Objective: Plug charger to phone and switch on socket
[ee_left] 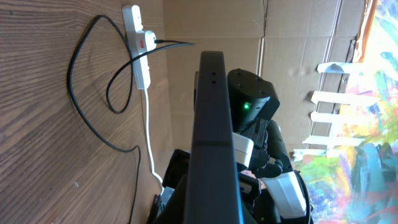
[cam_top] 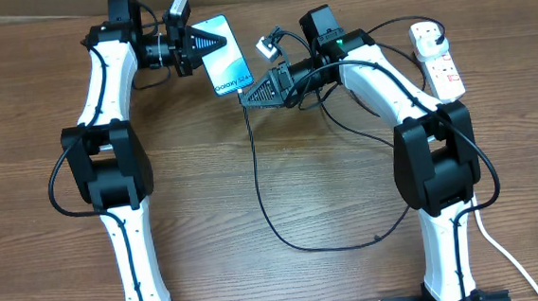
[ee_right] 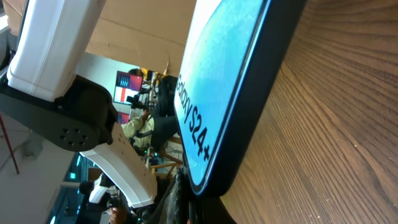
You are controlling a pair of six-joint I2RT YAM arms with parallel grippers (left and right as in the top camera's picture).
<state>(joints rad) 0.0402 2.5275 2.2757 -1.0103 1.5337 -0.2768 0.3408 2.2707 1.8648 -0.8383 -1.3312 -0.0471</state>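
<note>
- Slim rectangular phone (cam_top: 222, 57) with a bright light-blue screen, black "Galaxy S24+" lettering near its lower end and a thin dark edge; it is held at the far middle of the brown wooden table (cam_top: 335, 279).
- Long thin black charger cable (cam_top: 266, 217) loops across the table from the phone's lower end; white oblong power strip (cam_top: 438, 58) lies far right, the cable plugged into it.
- Left gripper (cam_top: 200, 44) reaches in from the left; fingers pinch the phone's upper end.
- Right gripper (cam_top: 246, 95) points at the phone's lower end; fingers pressed together on the cable's connector end; whether the connector is seated, I cannot tell.
</note>
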